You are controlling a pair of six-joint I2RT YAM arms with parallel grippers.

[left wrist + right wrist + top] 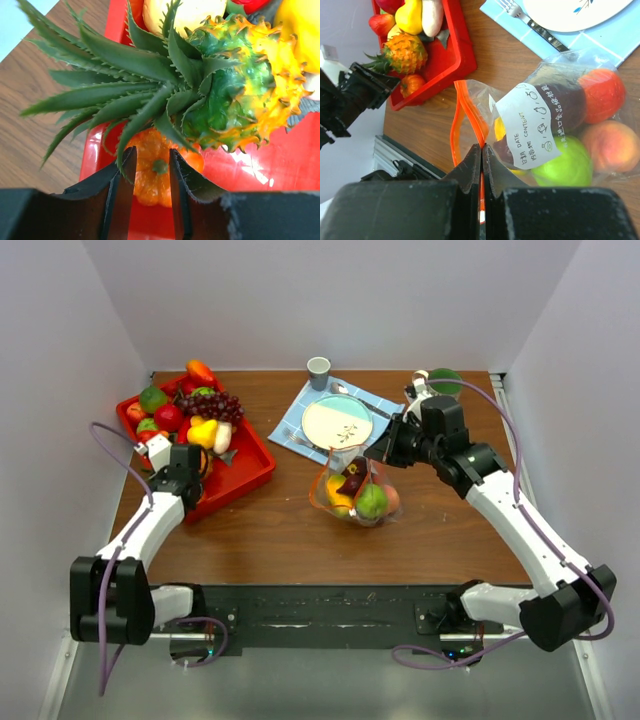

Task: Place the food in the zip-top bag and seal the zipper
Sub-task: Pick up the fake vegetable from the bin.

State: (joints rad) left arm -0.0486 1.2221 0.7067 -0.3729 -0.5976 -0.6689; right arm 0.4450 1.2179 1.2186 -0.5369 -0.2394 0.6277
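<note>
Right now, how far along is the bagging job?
Done: a green apple, a peach and an orange fruit already sit in the zip-top bag. In hand: the right gripper is shut on the orange-red zipper strip, holding the mouth open, while the left gripper, jaws apart, hangs at the leaves of the pineapple in the red tray. Left: the pineapple, grapes and other tray pieces, then sealing.

Red tray (pixel 248 458), orange-red zipper (pixel 461 100), blue checked napkin (pixel 300 406), green-and-orange pineapple (pixel 240 90), small orange pumpkin (pixel 151 184).

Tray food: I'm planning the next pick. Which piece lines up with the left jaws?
The small orange pumpkin, seen through the gap between the jaws, beneath the pineapple's leaves; other pieces lie farther off.
</note>
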